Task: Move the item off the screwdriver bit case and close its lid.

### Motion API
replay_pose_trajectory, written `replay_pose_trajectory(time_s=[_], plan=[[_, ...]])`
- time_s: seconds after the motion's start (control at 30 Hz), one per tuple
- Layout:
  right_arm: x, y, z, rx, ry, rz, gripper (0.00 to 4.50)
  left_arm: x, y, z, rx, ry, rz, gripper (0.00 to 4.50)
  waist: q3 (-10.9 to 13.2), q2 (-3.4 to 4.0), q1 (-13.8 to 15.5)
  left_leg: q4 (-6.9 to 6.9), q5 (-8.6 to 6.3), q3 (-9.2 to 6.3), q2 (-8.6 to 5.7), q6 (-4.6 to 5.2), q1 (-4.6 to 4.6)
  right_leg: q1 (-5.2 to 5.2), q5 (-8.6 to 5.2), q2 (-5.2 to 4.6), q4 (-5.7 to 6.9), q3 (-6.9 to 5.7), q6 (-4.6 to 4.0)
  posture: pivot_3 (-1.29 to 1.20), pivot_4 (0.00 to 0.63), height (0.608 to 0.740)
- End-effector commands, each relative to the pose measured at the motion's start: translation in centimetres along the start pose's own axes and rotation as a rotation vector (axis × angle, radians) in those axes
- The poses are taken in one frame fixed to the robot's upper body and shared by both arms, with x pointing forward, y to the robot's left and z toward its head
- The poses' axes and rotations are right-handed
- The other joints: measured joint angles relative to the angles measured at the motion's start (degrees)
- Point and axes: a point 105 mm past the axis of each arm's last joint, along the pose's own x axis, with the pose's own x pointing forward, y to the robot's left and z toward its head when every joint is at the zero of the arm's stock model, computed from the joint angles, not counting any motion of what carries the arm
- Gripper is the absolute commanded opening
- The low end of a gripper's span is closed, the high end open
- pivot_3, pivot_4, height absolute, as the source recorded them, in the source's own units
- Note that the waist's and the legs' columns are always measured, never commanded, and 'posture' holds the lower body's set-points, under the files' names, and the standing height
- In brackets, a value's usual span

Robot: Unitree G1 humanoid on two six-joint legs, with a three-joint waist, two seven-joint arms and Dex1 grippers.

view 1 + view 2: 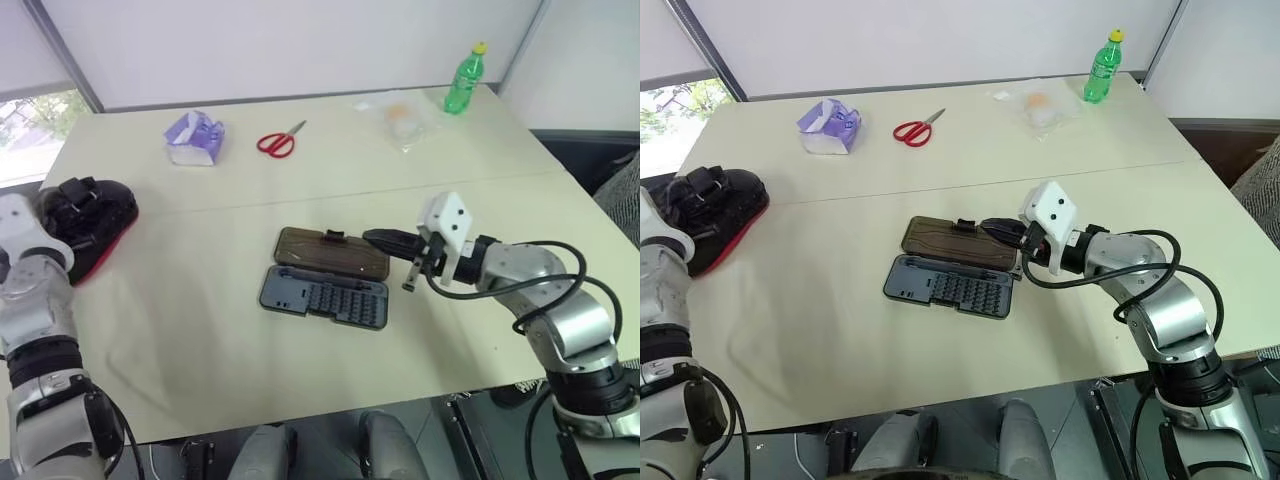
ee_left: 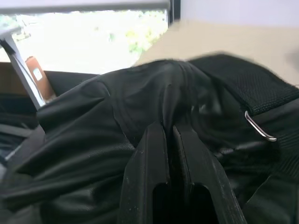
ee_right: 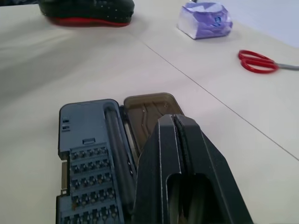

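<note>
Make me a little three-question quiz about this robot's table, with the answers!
1. True or false: the boxing mitt lies on the bit case.
2. The lid is: A open, B closed.
3. What red thing lies beside the tissue pack?

Key: 1 false, it sits at the table's left edge, in the shut left gripper. 2 A; the shut right gripper is at its end. 3 scissors.

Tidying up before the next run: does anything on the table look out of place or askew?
The bit case lies open, its brown lid folded flat beside the grey tray. The black mitt sits at the table's far left edge, pinched by the left gripper. Nothing looks spilled or damaged.
</note>
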Motion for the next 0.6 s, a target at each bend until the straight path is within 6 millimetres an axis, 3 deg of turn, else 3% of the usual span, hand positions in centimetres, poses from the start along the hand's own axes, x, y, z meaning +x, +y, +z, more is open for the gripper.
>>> replay_pose_trajectory(time_s=[0.03,0.23,0.27,0.43,0.6], plan=[[-0.5,0.1,1.4,-0.040,-0.038,-0.016,0.00,0.1,0.7,0.6,0.004,-0.019,0.008,1.08,-0.01,0.02,-0.01,0.00,0.00,0.01,0.00,0.00,0.00,0.00,0.00,0.00,0.00,0.00,0.00,0.00,0.150,0.740],[-0.7,-0.1,1.4,-0.037,-0.034,-0.024,0.00,-0.3,0.2,1.2,-0.008,-0.046,-0.045,4.18,-0.01,0.02,-0.68,0.00,0.01,0.01,0.00,-0.01,0.00,0.00,0.00,0.00,0.01,0.01,0.00,0.00,0.150,0.740],[-0.7,-0.1,1.4,-0.037,-0.033,-0.024,0.00,-0.4,0.1,1.6,-0.010,-0.059,-0.050,4.40,-0.01,0.02,-0.77,0.00,0.00,0.01,0.01,-0.01,0.00,0.00,0.00,0.00,0.01,0.01,0.00,0.00,0.150,0.740],[-0.7,-0.2,1.4,-0.029,-0.029,-0.017,0.00,-1.7,-1.2,4.7,-0.006,-0.165,-0.111,4.40,-0.01,0.01,-0.89,-0.03,0.00,-0.01,0.03,-0.01,-0.04,-0.06,0.00,0.00,0.03,0.01,0.00,0.00,0.150,0.740],[-0.6,-0.1,1.2,-0.018,-0.022,-0.008,0.00,-4.0,-4.0,9.2,-0.004,-0.292,-0.193,4.40,-0.01,0.01,-0.70,0.08,0.01,-0.06,0.05,-0.01,-0.21,-0.13,0.00,-0.04,0.02,0.00,0.00,0.00,0.150,0.740]])
